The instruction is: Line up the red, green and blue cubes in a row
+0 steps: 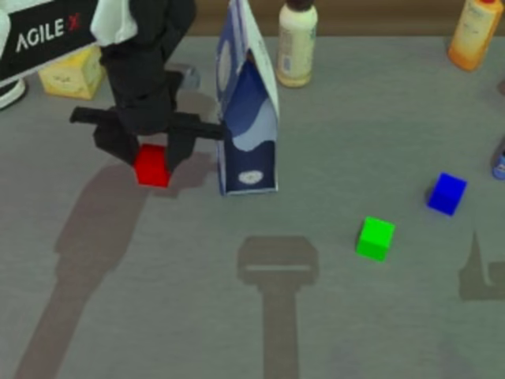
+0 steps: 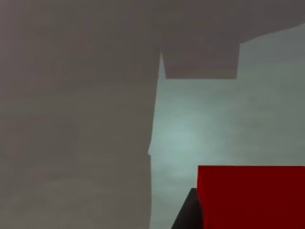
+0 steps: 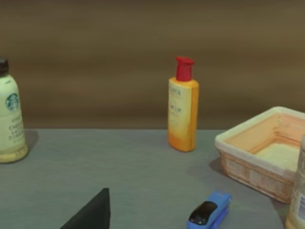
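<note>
The left gripper (image 1: 151, 154) stands over the table's left part with its jaws clenched on the red cube (image 1: 151, 166), one black finger on each side of it and the cube's lower half showing below them; the left wrist view shows the same cube (image 2: 251, 196) pressed against a dark finger with grey table beyond. I judge the grip sits on opposite flat faces so the cube stays square for setting down in line with the others. Just to the right of the jaws stands a tall blue and white carton (image 1: 248, 118), close enough that a straight sweep to the right would likely clip it; the freer path runs toward the near edge first, where the table is bare apart from shadows. Well to the right of the jaws, past the carton, the green cube (image 1: 375, 238) lies on the table, and the blue cube (image 1: 447, 193) near it, farther right still, the two apart and not square to each other. Behind the jaws are a pale yellow box (image 1: 72, 75), a cream bottle (image 1: 296, 43) and an orange bottle (image 1: 477, 31). The right gripper is outside the top view; only a dark tip (image 3: 90, 213) shows in its wrist view, and I cannot tell its state.
</note>
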